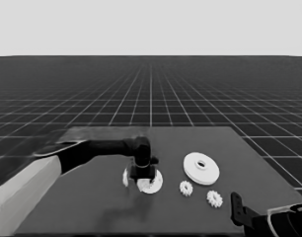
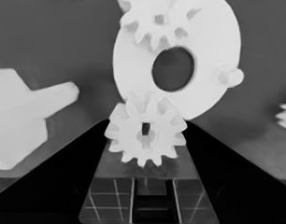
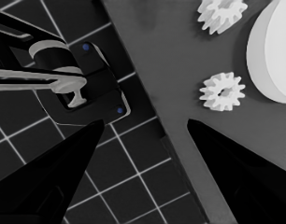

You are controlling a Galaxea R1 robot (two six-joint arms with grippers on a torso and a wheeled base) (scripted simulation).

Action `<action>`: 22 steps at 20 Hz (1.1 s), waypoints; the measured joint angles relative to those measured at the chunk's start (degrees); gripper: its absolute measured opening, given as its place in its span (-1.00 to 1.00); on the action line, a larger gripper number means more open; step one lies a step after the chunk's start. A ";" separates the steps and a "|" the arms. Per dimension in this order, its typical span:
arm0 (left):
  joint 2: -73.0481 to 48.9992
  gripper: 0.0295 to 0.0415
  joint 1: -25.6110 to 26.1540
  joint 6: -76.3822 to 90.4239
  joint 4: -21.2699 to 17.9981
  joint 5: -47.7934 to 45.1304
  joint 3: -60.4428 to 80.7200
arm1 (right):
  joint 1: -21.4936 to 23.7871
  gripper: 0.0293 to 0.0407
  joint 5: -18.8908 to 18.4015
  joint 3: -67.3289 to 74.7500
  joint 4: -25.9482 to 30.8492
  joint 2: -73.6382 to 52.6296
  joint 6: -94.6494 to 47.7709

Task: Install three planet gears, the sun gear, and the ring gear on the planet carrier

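On smaller round part: one gear

Dark table, smaller round part, larger round part (stepped top), two loose gears.

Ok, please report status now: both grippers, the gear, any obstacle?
Left gripper holds gear at smaller round part. Right gripper parked, open, table corner. Nothing blocking.

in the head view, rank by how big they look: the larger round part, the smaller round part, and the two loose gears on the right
1. Larger round part, clearly the biggest.
2. Smaller round part, partly hidden under the left claw.
3. The two loose gears, one nearer the middle and one nearer the right, look about alike, so they are not ranked.
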 joint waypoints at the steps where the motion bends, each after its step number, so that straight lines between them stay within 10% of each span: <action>1: 0.24 -0.72 1.44 0.72 1.33 -0.38 -1.07 | 0.00 0.61 0.00 0.00 0.00 0.00 0.00; 8: 0.63 -0.72 3.20 1.77 3.10 -1.04 -2.70 | 0.00 0.61 0.00 0.00 0.00 0.00 0.00; 10: 0.63 0.27 3.22 1.78 3.13 -1.06 -2.72 | 0.00 0.61 0.00 0.00 0.00 0.00 0.00; 11: 0.64 0.42 3.22 1.78 3.14 -1.06 -2.73 | 0.00 0.61 0.00 0.00 0.00 0.00 0.00; 18: 0.64 0.49 3.23 1.78 3.15 -1.06 -2.73 | 0.00 0.61 0.00 0.00 0.00 0.00 0.00; 22: -0.43 0.49 -5.30 -1.98 -5.19 0.82 2.57 | 0.00 0.61 0.00 0.00 0.00 0.00 0.00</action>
